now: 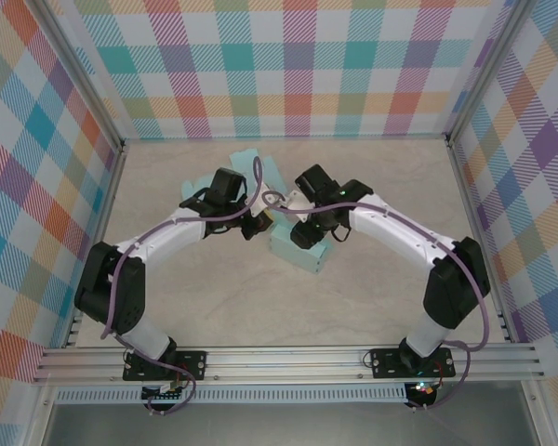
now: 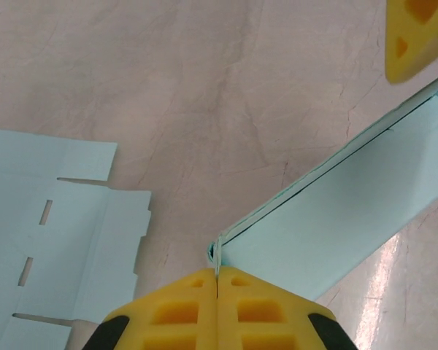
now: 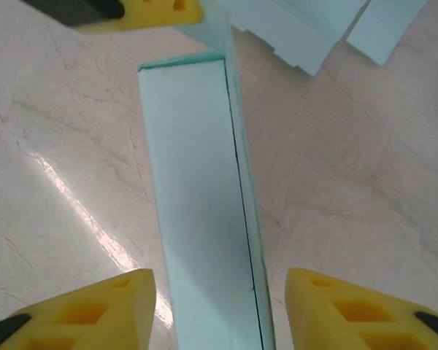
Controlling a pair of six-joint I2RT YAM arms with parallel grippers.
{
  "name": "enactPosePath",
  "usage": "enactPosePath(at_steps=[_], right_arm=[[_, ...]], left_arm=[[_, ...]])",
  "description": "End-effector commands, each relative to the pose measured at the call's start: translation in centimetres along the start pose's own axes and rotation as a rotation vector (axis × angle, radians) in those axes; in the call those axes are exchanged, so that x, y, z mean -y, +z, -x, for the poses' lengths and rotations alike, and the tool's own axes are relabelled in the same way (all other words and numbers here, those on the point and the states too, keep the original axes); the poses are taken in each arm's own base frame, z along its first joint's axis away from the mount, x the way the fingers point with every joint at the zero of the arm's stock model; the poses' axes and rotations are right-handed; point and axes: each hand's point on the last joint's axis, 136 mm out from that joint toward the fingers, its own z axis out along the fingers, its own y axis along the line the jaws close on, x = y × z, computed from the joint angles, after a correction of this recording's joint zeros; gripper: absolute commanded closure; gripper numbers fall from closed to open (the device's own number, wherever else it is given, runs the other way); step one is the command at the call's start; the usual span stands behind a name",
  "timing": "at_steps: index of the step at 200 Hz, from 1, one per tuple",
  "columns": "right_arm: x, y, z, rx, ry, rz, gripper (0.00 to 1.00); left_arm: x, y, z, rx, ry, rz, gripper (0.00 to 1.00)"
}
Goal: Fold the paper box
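Starting from the near edge in the top view, you had both arms bolted to the rail [image 1: 288, 362]. The left arm [image 1: 163, 237] bowed out toward 9 o'clock and the right arm [image 1: 400, 228] toward 3 o'clock, and both curved in to meet near the middle of the table [image 1: 381, 186].

The paper box [image 1: 302, 255], pale teal and partly folded, lay there just under the two wrists. The left gripper [image 1: 253, 226] sat at about 10 o'clock of it and the right gripper [image 1: 309, 232] right over it.

In the left wrist view, your left gripper was clenched. Its yellow fingers [image 2: 182, 306] were pressed together with the thin corner edge of a standing box wall pinched between them. That wall ran away toward 2 o'clock, where a yellow fingertip of the other gripper showed.

In the right wrist view, your right gripper was released. Its two fingers [image 3: 95, 310] stood apart at 7 and 5 o'clock, straddling the long box wall with a sliver of table showing on each side, so nothing was grasped.

Farther out, at about 11 o'clock of the box, a flat sheet [image 1: 265, 167] of the same teal card, slotted and notched, lay on the table. Beyond it rose the checked walls [image 1: 298, 65].
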Motion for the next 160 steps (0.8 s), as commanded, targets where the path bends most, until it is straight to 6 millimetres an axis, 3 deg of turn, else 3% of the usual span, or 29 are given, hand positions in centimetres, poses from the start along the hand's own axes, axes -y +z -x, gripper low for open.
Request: enactPosePath(at_steps=[1, 28, 58, 89, 120, 160], right_arm=[[0.7, -3.8, 1.8, 0.152, 0.105, -0.061, 0.45], [2.3, -6.7, 0.9, 0.234, 0.282, -0.116, 0.43], [4.1, -7.9, -2.4, 0.25, 0.485, -0.148, 0.44], [5.2, -7.2, -5.7, 0.265, 0.672, -0.087, 0.46], [3.7, -6.4, -6.2, 0.268, 0.676, 0.015, 0.46], [4.4, -4.9, -7.8, 0.201, 0.698, -0.037, 0.48]], left_arm=[[-0.3, -0.9, 1.2, 0.032, -0.039, 0.115, 1.0], [0.6, -0.9, 1.0, 0.002, -0.056, 0.153, 1.0], [0.9, -0.3, 0.6, -0.032, -0.137, 0.188, 1.0], [1.9, 0.1, 0.8, -0.031, -0.188, 0.198, 1.0], [2.9, 0.4, 0.9, -0.05, -0.203, 0.203, 1.0], [3.1, 0.6, 0.6, -0.071, -0.239, 0.242, 1.0]])
